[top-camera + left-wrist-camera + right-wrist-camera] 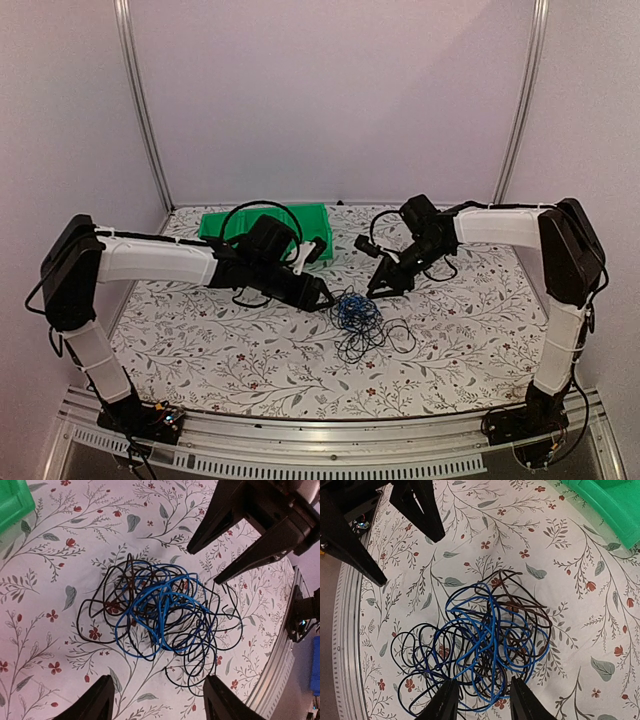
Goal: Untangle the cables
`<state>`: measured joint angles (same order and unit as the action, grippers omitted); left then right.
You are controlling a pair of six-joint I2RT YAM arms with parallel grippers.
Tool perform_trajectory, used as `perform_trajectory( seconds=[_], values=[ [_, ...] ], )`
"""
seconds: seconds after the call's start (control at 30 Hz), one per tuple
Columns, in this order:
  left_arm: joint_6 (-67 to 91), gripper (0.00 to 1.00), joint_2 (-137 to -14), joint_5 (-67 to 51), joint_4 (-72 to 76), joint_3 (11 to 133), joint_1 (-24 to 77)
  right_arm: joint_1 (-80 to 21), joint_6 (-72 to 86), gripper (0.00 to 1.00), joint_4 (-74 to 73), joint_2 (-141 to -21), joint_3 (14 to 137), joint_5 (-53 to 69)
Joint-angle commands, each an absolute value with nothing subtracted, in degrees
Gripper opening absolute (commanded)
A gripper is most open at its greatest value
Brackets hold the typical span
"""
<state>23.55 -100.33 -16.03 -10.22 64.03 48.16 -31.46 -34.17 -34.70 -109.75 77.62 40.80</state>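
Observation:
The cables (360, 318) lie as one hand-sized tangle of thin black cords and one blue cord on the flowered tablecloth, mid-table. My left gripper (325, 298) is open just left of it, and in the left wrist view (160, 705) its jaws stand wide apart, short of the tangle (160, 610). My right gripper (385, 285) is open just behind and right of the tangle. In the right wrist view (482, 702) its fingers straddle the near edge of the tangle (485, 640), holding nothing. Each wrist view shows the other gripper across the tangle.
A green bin (215, 222) stands at the back left, partly behind the left arm; it also shows in the left wrist view (12, 502) and the right wrist view (610, 505). A metal rail (330, 440) runs along the table's front edge.

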Motion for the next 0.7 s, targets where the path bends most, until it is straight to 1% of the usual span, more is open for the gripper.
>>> perform_trajectory(
  seconds=[0.0, 0.47, 0.53, 0.67],
  values=[
    [26.1, 0.64, -98.1, -14.9, -7.9, 63.2, 48.3, -31.5, -33.6, 0.38, -34.1, -112.9, 80.7, 41.0],
    [26.5, 0.6, -96.3, -14.4, -7.7, 61.0, 48.0, -33.0, -34.1, 0.35, -34.9, -116.6, 82.6, 40.3],
    [26.5, 0.59, -96.5, -14.6, -7.4, 61.1, 48.1, -33.0, -34.0, 0.29, -34.9, -117.1, 82.6, 40.2],
    [26.1, 0.57, -96.8, -15.0, -6.9, 61.6, 48.0, -33.0, -33.5, 0.14, -34.9, -116.5, 82.7, 40.2]
  ],
)
